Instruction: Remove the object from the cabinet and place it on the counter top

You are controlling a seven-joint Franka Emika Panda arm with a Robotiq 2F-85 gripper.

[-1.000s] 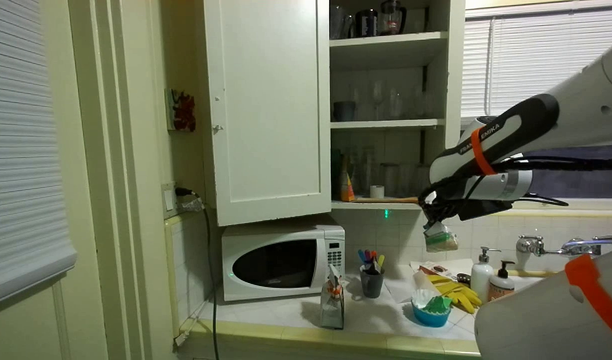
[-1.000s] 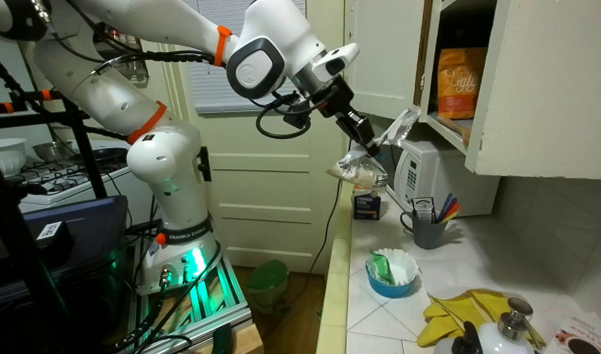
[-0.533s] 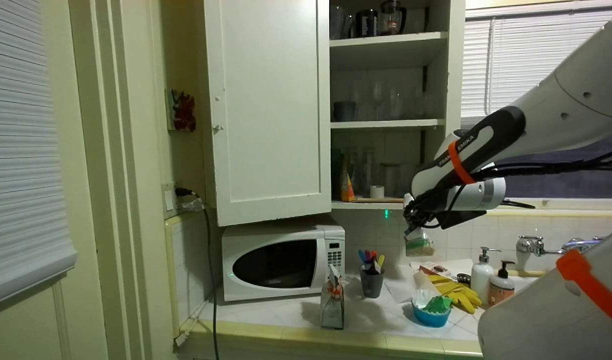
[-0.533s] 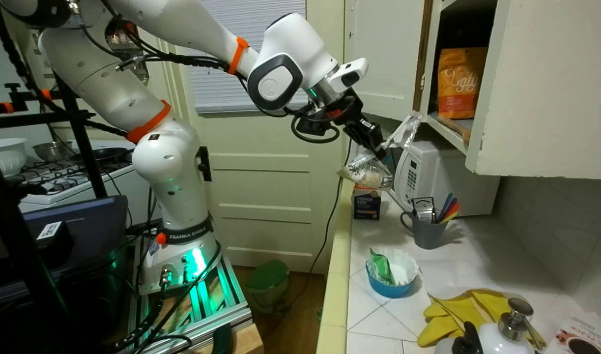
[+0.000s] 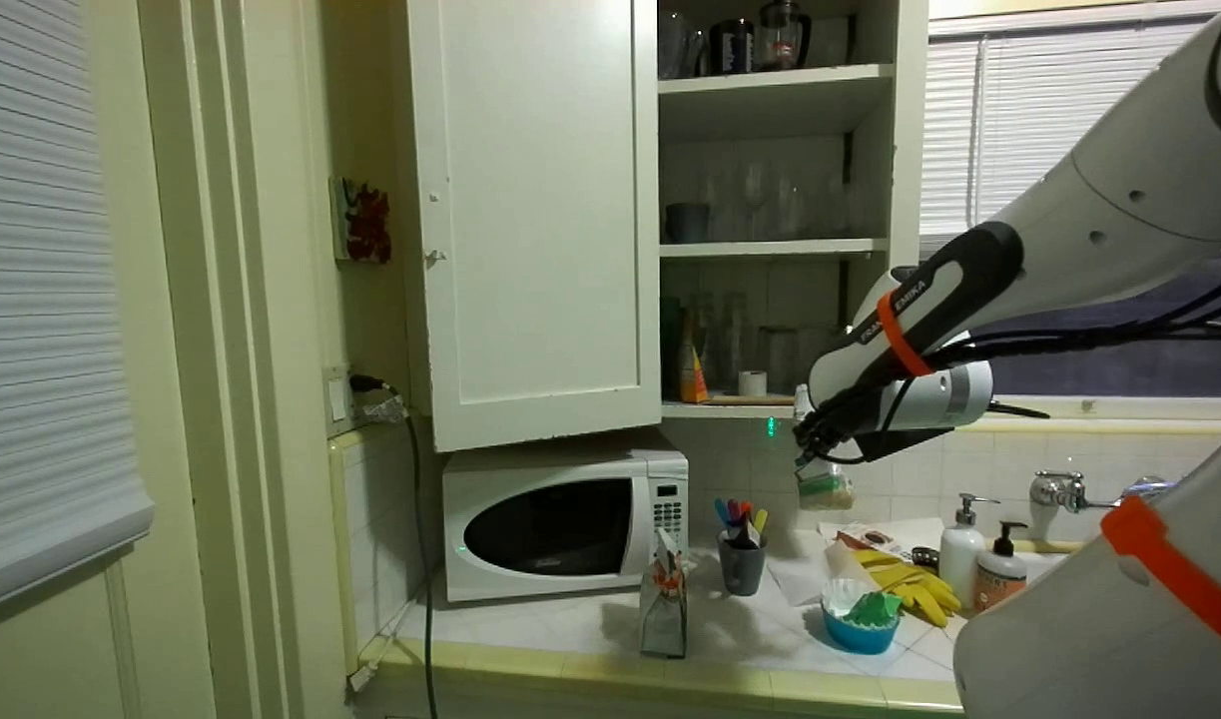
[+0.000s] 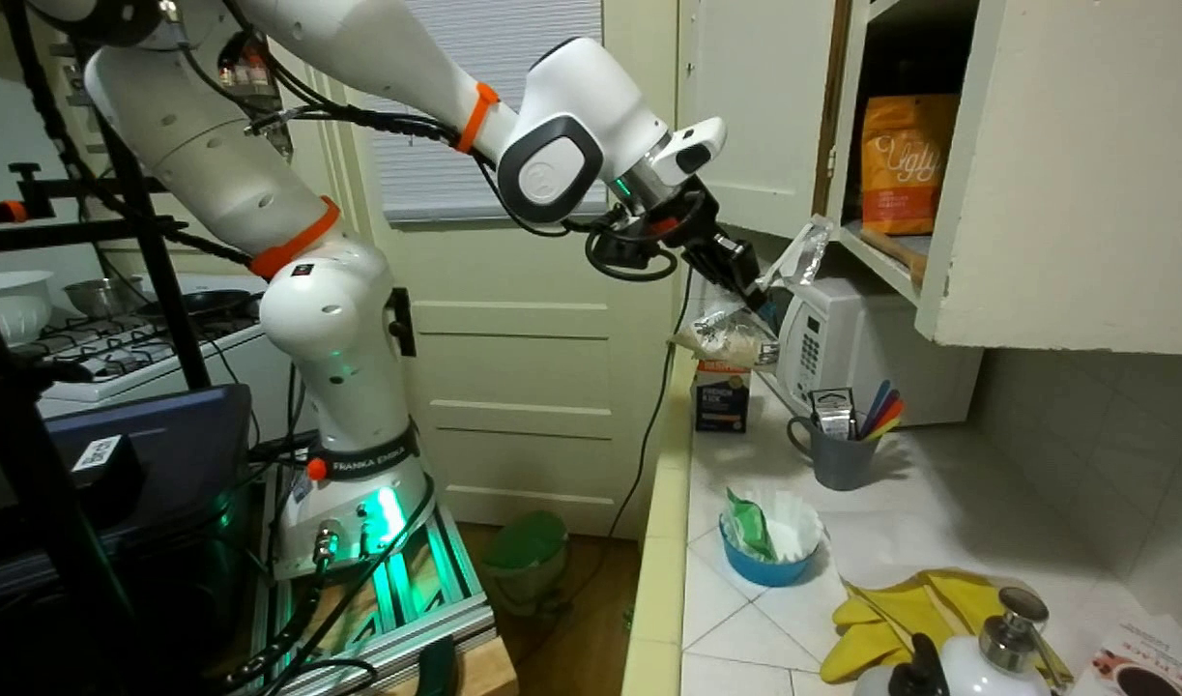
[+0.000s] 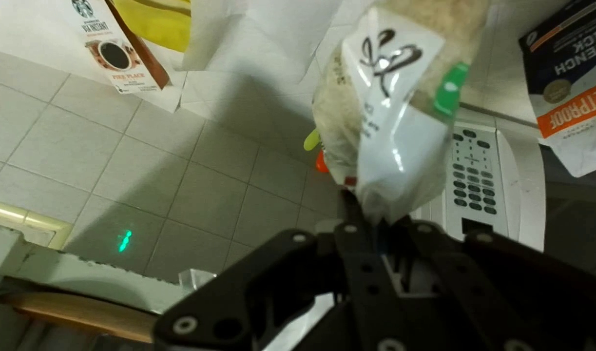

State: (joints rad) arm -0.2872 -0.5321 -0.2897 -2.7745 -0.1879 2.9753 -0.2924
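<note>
My gripper [image 6: 753, 293] is shut on the pinched neck of a clear plastic bag [image 6: 731, 338] with pale grainy contents. The bag hangs below the fingers in the air, apart from the counter top [image 6: 745, 633]. In the wrist view, the gripper [image 7: 380, 219] closes on the bag [image 7: 400, 122], which shows a white label and a green patch. The bag [image 5: 825, 489] also hangs beneath the gripper [image 5: 806, 459] in an exterior view, just lower than the bottom shelf. The white cabinet [image 5: 775, 247] stands open, with glasses and dishes on its shelves.
A microwave [image 5: 560, 519], a dark pouch [image 6: 721, 401] and a grey mug [image 6: 842, 459] with coloured utensils stand on the counter. Nearer are a blue bowl [image 6: 766, 565], yellow gloves [image 6: 924, 619] and soap bottles [image 5: 961, 549]. An orange pouch [image 6: 905, 164] stands in the cabinet.
My gripper and the held bag have moved toward the microwave and slightly down, with only a small shift in the last half second. The grip on the bag is unchanged.
</note>
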